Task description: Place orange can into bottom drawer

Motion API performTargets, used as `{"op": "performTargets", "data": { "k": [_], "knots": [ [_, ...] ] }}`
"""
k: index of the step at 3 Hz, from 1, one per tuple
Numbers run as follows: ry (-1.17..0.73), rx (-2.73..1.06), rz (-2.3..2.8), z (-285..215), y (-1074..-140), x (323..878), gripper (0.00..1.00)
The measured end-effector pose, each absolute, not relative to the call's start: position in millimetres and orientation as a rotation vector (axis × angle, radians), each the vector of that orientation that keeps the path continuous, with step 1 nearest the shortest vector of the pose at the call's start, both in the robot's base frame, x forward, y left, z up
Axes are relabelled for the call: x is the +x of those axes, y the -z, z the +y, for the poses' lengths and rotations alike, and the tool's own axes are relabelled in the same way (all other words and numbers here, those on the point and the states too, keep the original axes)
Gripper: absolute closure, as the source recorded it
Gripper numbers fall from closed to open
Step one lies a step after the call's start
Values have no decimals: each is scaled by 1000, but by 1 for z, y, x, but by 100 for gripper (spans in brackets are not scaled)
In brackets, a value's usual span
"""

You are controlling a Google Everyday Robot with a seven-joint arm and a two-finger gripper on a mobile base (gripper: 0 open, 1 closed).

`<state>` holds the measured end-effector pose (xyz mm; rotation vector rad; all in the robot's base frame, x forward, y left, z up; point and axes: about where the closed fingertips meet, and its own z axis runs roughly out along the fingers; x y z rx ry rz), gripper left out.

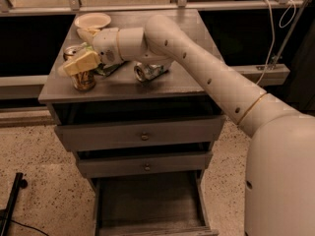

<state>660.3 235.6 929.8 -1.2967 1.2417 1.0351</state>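
Cream claw [75, 67] right over small orange-brown metal can [84, 81] on grey wooden worktop [120, 86], grip state unclear.

Grey-brown wooden worktop [118, 85] carries upright orange-brown metal can [83, 80] (gripper [78, 64] just above it), toppled silver can [150, 72], cream round bowl [92, 20].

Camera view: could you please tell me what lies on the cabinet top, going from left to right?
The orange can, with the hand over its top → silver can lying on its side.
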Motion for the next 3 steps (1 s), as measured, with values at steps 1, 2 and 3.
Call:
{"op": "performTargets", "data": {
  "k": [1,2,3],
  "knots": [
    [-1079,-1270,1250,240,-920,657,24],
    [-1086,-1250,1250,239,-916,654,47],
    [-1094,-1228,1231,238,-919,652,70]
  ]
}}
